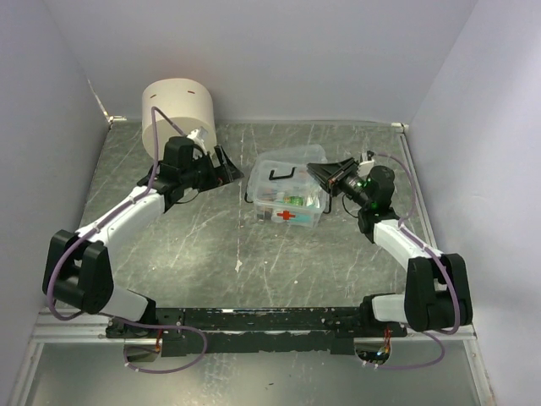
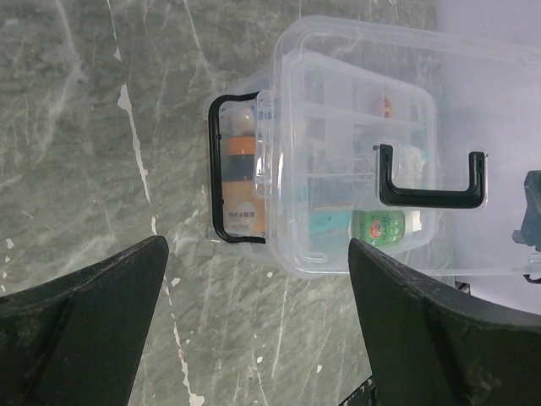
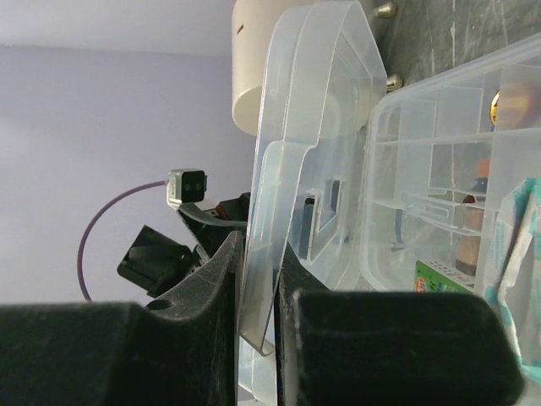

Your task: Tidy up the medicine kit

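Note:
The medicine kit [image 1: 288, 205] is a clear box with a red cross on its near side, standing mid-table with small bottles and packets inside. Its clear lid [image 1: 287, 169], with a black handle, is tilted up. My right gripper [image 1: 325, 175] is shut on the lid's right edge. In the right wrist view the lid [image 3: 304, 127] stands on edge, pinched between my fingers [image 3: 221, 279], and the open box [image 3: 448, 169] lies to the right. My left gripper [image 1: 226, 165] is open and empty, just left of the kit. The left wrist view shows the kit [image 2: 355, 152] beyond the spread fingertips [image 2: 93, 321].
A large cream cylinder [image 1: 177, 114] stands at the back left, right behind my left gripper; it also shows in the right wrist view [image 3: 254, 93]. Lilac walls close in the table on the left, back and right. The table is grey marble [image 1: 211, 245].

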